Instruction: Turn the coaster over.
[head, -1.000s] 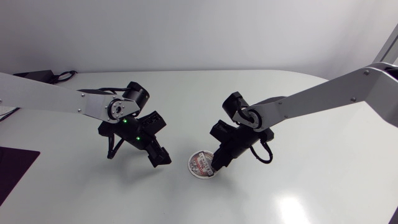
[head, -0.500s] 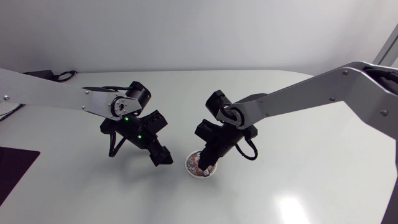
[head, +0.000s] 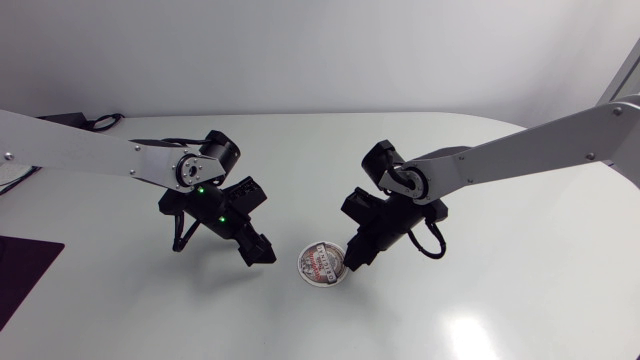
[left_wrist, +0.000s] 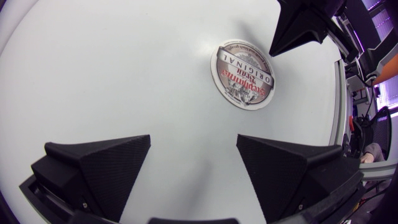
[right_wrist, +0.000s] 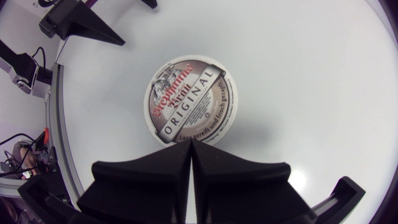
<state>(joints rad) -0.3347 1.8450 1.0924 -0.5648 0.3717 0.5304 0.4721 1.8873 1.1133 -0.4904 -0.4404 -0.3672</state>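
The round coaster (head: 324, 264) lies flat, printed face up, with my right pincer (right_wrist: 190, 143) pressed together at its rim and my left pincer (left_wrist: 193, 138) spread, apart from it.

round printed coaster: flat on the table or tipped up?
Flat, print side up: the round printed cardboard coaster lies whole on the white table; right end effector is shut, at its edge.

coaster (head: 324, 263) flat on table (head: 480, 300), between left pincer (head: 262, 253) and right pincer (head: 352, 262).

One coaster (head: 322, 265) — two grippers (head: 262, 254) (head: 353, 261)
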